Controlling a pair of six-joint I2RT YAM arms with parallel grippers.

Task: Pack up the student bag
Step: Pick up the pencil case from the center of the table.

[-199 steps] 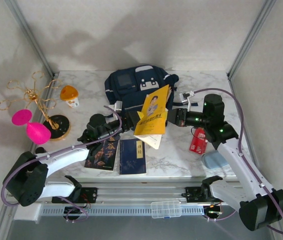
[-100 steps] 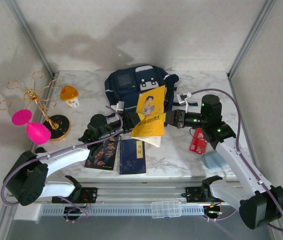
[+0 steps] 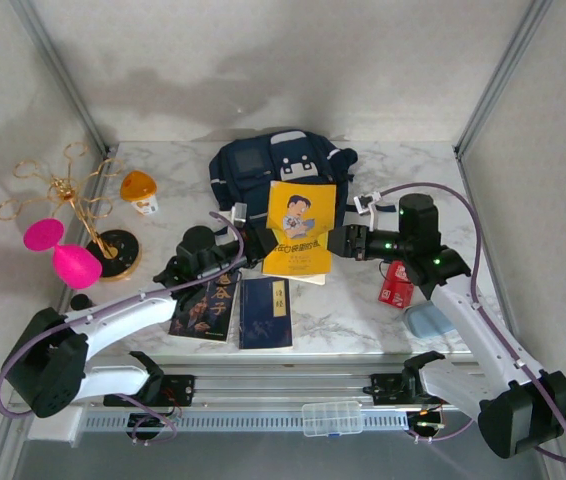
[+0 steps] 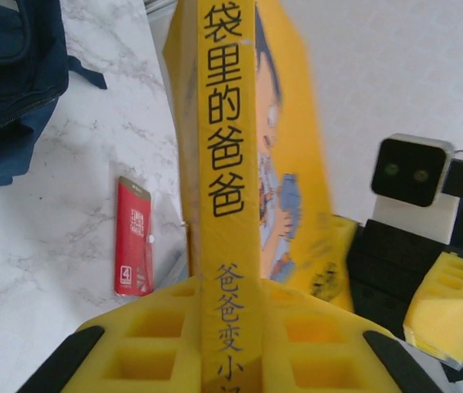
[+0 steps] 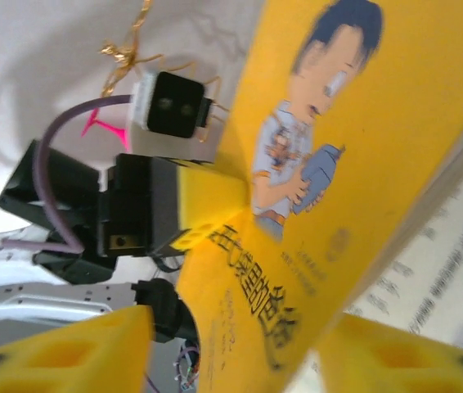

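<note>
— Where does the student bag point(image 3: 253, 175) lie?
— At the back middle of the table point(image 3: 178, 180), front face up, long axis across, straps at its right end.
— What stands before it?
— The yellow book point(image 3: 301, 225), upright. The left gripper point(image 4: 230, 340) clamps its spine; the right gripper point(image 5: 231, 352) has its fingers apart around the opposite edge. A red pack point(image 3: 396, 283) lies to the right.

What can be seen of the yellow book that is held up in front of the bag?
The yellow book looks like a thin paperback: yellow cover with a cartoon of a dark-haired man holding something blue, dark Chinese characters on cover and spine, white printed pages at one edge. It stands roughly upright, cover toward the top camera, before the student bag. The left gripper is shut on its spine; the right gripper, open, straddles its other edge.
</note>
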